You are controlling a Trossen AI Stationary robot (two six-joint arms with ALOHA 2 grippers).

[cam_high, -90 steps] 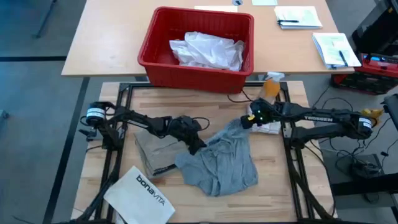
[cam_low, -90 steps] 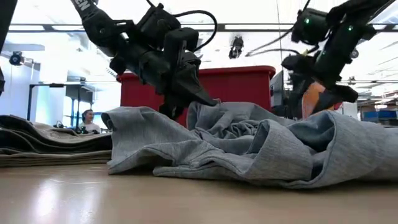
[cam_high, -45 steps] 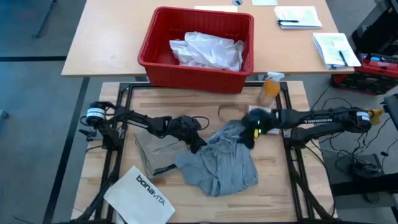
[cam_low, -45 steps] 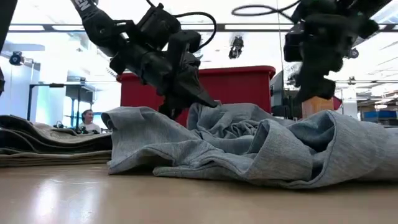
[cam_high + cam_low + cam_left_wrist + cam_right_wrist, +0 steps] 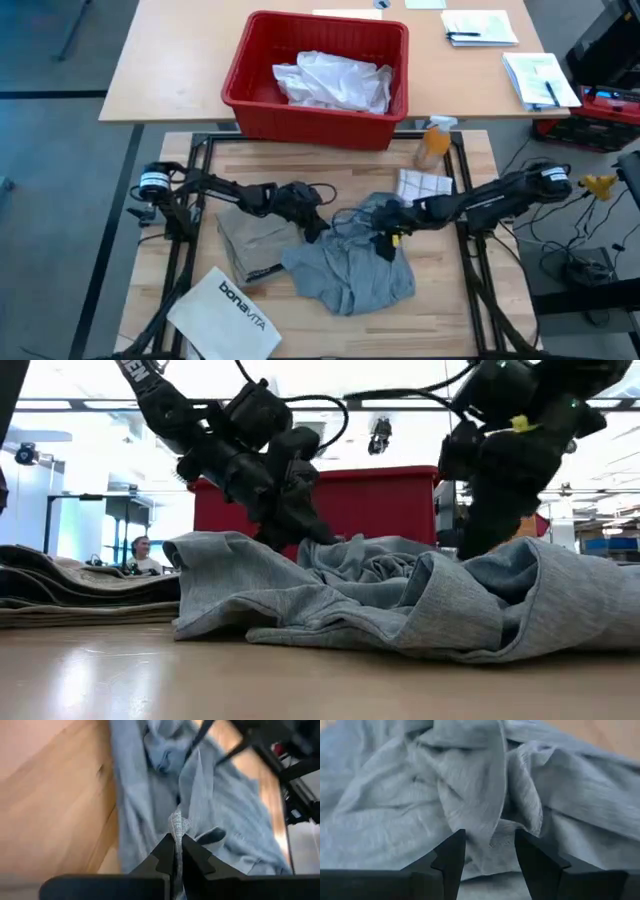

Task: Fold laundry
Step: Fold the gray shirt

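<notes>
Spreading the grey T-shirt (image 5: pixel 350 265): my left gripper (image 5: pixel 176 851) pinches its edge. My right gripper (image 5: pixel 489 847), jaws wide, sits over a central fold. Next I should close there and pull away from the left.

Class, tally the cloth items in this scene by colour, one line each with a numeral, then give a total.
Grey: 1, the grey T-shirt on the table, pinched by the left gripper; the open right gripper is over it.
Khaki-tan: 1, the khaki-tan piece.
White: 2, the white garment in the red basket and the checked cloth by the orange bottle.
Total: 4
</notes>
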